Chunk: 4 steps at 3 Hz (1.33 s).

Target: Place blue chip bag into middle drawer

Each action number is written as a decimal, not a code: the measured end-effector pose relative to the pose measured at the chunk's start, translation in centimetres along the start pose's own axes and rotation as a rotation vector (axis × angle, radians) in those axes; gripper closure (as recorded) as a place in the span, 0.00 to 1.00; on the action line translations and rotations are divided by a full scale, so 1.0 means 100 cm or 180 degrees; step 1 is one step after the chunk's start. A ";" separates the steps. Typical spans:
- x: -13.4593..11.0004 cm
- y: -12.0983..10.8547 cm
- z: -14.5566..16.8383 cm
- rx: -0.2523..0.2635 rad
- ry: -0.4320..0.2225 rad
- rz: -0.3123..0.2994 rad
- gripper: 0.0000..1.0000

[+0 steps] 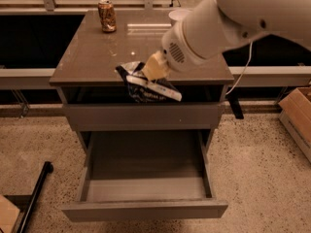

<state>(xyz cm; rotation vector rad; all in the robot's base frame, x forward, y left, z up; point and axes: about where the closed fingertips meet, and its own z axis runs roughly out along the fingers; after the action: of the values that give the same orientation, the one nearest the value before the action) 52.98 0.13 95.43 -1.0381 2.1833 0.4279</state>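
Observation:
My gripper (pixel 151 72) is shut on the blue chip bag (pixel 146 85), a dark blue crinkly bag with white patches. It holds the bag in the air at the front edge of the cabinet top (pixel 92 57), above the pulled-out middle drawer (pixel 146 188). The drawer shows a smooth grey floor with nothing on it. The white arm (pixel 233 18) comes in from the upper right and hides the back right of the cabinet top.
A brown-gold drink can (pixel 107 16) stands at the back left of the cabinet top. A white bowl (pixel 177 15) shows partly behind the arm. A cardboard box (pixel 297 115) sits on the floor at the right. A black pole (pixel 36 193) lies at the lower left.

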 end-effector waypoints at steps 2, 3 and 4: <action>0.129 -0.024 0.020 -0.0402 -0.0317 0.0816 1.00; 0.169 -0.068 0.058 -0.0511 -0.0520 0.1145 1.00; 0.211 -0.111 0.119 -0.0827 -0.0588 0.1504 1.00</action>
<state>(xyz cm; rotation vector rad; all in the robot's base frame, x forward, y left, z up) 57.15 -12.09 72.16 -0.5683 2.2312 1.0023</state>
